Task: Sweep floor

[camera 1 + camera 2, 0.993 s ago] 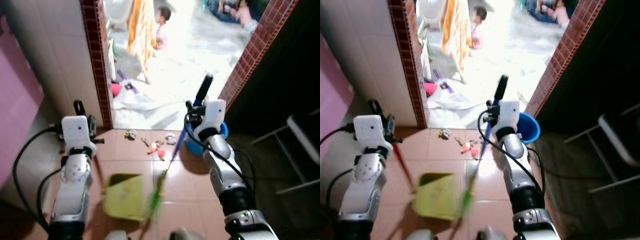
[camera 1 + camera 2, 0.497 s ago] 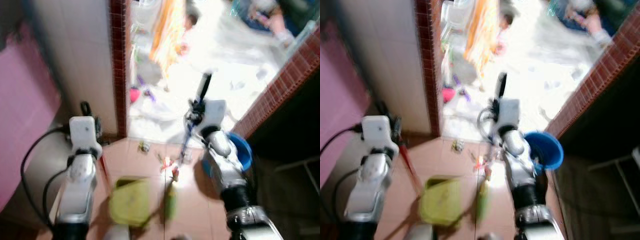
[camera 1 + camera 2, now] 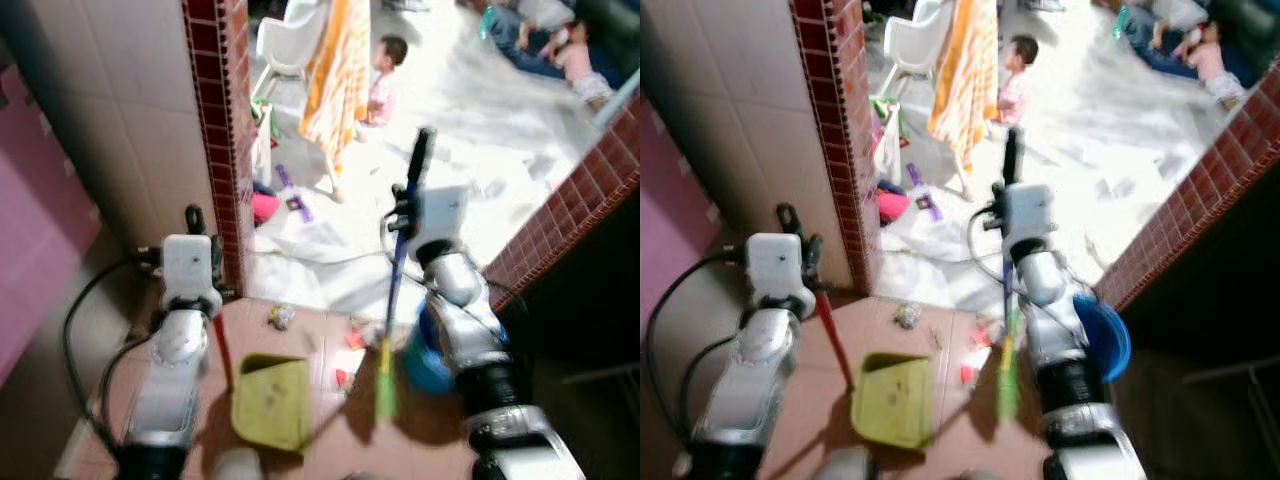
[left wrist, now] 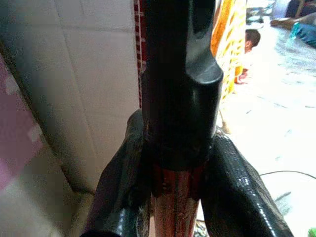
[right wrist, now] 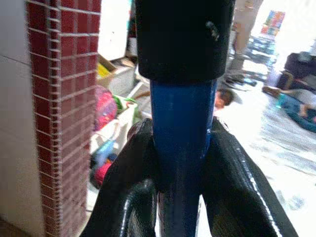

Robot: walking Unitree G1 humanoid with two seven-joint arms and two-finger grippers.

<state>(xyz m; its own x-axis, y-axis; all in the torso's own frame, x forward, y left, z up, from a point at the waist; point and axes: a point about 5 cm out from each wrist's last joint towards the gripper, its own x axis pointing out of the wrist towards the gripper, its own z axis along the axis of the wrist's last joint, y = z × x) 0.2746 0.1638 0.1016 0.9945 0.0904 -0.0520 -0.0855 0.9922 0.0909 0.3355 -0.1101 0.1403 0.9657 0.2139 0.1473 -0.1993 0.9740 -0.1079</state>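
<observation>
Right tool [image 3: 405, 205] clamps your blue broom [image 3: 393, 300], shaft near upright; litter [image 3: 345, 355] lies just left of its bristles, toward the green dustpan [image 3: 270, 400] held by your left tool [image 3: 190, 225].

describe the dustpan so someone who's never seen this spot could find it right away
Start at the red-brick doorway edge; below it lies terracotta floor. There sits the yellow-green dustpan, its red handle gripped by the left hand. Nothing else there is flat and lime-coloured.
</observation>
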